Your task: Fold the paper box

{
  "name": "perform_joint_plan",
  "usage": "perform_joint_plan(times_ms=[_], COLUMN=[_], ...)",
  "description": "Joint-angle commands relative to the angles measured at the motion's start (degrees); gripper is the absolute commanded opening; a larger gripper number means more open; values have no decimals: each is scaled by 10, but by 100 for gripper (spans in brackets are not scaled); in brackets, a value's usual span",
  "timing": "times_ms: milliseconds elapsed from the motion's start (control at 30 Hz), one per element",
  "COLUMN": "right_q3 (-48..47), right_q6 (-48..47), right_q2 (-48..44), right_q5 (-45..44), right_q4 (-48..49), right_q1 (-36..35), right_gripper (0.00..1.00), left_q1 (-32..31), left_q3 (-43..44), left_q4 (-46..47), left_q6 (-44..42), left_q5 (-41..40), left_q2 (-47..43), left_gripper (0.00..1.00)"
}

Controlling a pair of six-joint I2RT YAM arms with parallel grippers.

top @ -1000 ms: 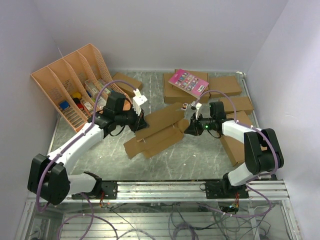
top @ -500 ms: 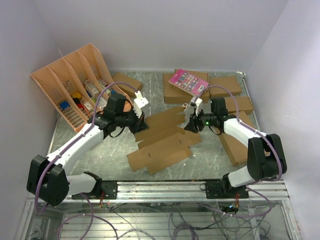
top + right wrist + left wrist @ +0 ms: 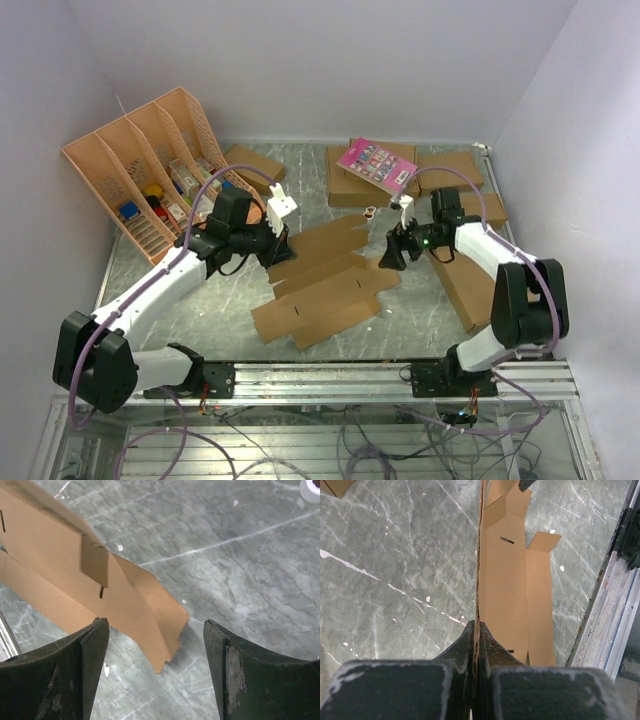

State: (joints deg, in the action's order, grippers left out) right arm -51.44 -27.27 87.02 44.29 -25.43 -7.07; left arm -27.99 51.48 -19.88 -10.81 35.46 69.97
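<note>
The paper box (image 3: 325,280) is a flat brown die-cut sheet with flaps and slots, lying mid-table. My left gripper (image 3: 274,246) is shut on its upper left edge. In the left wrist view the sheet (image 3: 505,580) runs edge-on away from the closed left gripper (image 3: 476,626), and its far panels rest on the table. My right gripper (image 3: 391,256) hovers open at the sheet's right end. In the right wrist view a corner flap of the sheet (image 3: 60,580) lies on the table below the wide-open right gripper (image 3: 156,624), touching neither finger.
An orange file rack (image 3: 140,170) with small items stands at the back left. Brown boxes line the back, one bearing a pink card (image 3: 377,165). More boxes (image 3: 468,290) lie at the right under the right arm. A metal rail (image 3: 400,375) runs along the front.
My right gripper has opened and let go of the sheet's right end, drawing back to the right. The sheet has dropped flatter onto the table. The left gripper keeps its hold.
</note>
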Motion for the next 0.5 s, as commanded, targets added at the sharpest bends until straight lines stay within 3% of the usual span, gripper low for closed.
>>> perform_joint_plan(times_ms=[0,167,233,400,433,467], right_q3=[-54,-108,-126,-167,-169,-170], right_q6=[-48,-73,-86,-131,-132,-129], right_q2=[72,144,163,185,179,170], right_q5=[19,33,55,94,95,97], right_q4=[-72,-102,-126,-196,-194,-181], right_q1=[11,12,12,12,12,12], right_gripper=[76,76,69,12,3,0], left_q1=[-5,-5,-5,-5,-5,-5], left_q3=[20,22,22,37,44,53], left_q4=[1,-7,-7,-24,-29,-35], left_q6=[-16,-24,-26,-39,-44,-53], left_q5=[10,10,9,-12,-17,-25], left_q2=[-15,-21,-24,-24,-23,-20], left_gripper=[7,7,7,7,7,7])
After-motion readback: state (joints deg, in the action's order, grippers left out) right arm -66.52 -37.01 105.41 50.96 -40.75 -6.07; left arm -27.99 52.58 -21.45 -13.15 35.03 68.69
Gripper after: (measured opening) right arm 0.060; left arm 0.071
